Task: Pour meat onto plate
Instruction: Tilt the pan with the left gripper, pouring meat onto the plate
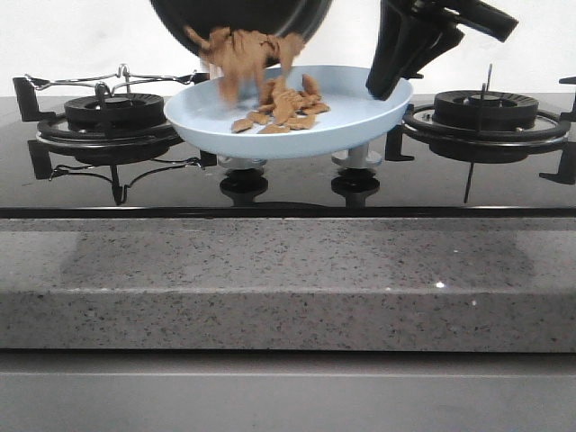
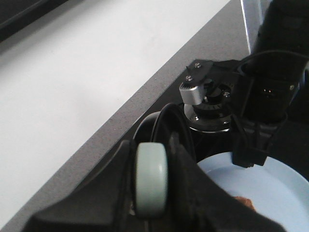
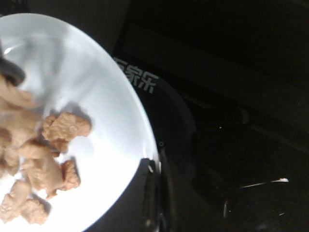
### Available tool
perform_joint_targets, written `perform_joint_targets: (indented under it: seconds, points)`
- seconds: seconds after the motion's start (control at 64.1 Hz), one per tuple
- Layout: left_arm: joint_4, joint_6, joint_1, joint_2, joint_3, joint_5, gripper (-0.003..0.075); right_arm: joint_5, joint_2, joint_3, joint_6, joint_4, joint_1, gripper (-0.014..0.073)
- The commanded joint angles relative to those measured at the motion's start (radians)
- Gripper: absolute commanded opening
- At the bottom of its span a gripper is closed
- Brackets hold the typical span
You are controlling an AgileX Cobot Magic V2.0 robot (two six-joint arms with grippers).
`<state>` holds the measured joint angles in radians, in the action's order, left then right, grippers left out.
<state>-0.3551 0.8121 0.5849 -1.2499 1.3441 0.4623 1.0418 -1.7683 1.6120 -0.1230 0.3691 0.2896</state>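
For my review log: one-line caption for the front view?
Meat tumbles from the tilted black pan onto the pale-blue plate, held up over the stove by the right gripper.

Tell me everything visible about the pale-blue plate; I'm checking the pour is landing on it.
The plate is round, shallow, glossy and pale blue with a raised rim. It is held up above the black stovetop, between the two burners, a little tilted. The right gripper clamps its rim. Light-brown meat pieces lie heaped near its middle, with more falling blurred from the tilted black pan above. The rest of its surface is bare.
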Motion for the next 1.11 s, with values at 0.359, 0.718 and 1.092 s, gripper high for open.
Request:
perform_joint_targets:
  seconds: [0.359,0.718,1.092]
  points:
    - [0.068,-0.007,0.049,0.060,0.034,-0.101,-0.0020,-0.026,0.060,0.022,-0.012,0.031,0.001,-0.0060]
    - [-0.206,-0.100,-0.124,0.060,0.034,-0.145,-0.0020,-0.025,0.060,0.022,-0.012,0.031,0.001,-0.0060]
    - [-0.931,0.056,-0.565,0.012,-0.048,0.120,-0.0020,-0.025,0.060,0.022,-0.012,0.031,0.001,-0.0060]
